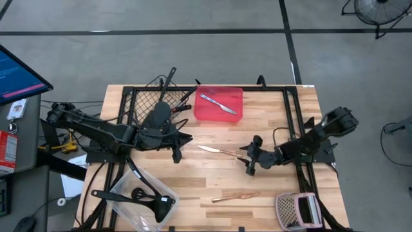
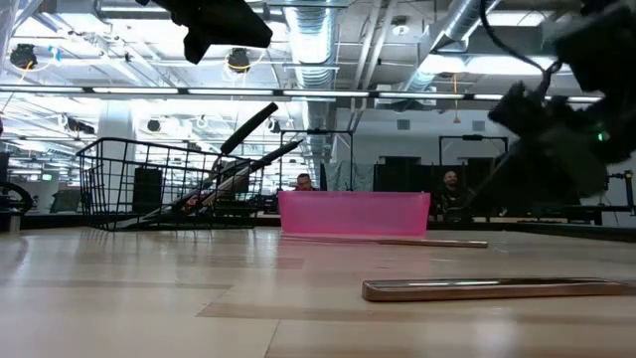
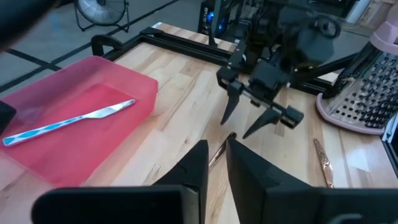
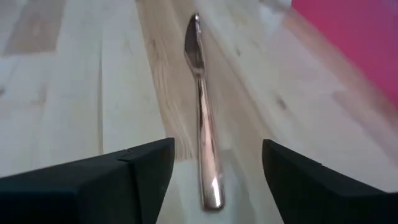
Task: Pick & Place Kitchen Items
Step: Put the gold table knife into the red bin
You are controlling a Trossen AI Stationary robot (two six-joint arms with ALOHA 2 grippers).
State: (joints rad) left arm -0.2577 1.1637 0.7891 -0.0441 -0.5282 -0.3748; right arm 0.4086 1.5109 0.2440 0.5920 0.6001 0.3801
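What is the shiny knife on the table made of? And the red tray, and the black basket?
The knife between the right gripper's open jaws looks like polished metal with a coppery tint: it shines like a mirror. The red tray looks like see-through plastic: light glows through its walls. The black basket seems to be thin wire, probably coated metal, since you can see through its grid.

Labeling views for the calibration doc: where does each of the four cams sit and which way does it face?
High: overhead, straight down on the table; both arms, left end effector, right end effector.
Low: table height, looking level across to the red tray and wire basket; arms hang in from above.
Left wrist: looks past its near-shut fingers toward the right arm.
Right wrist: looks along the board between its open fingers at the copper knife.
Shared: high and right wrist both show that knife.
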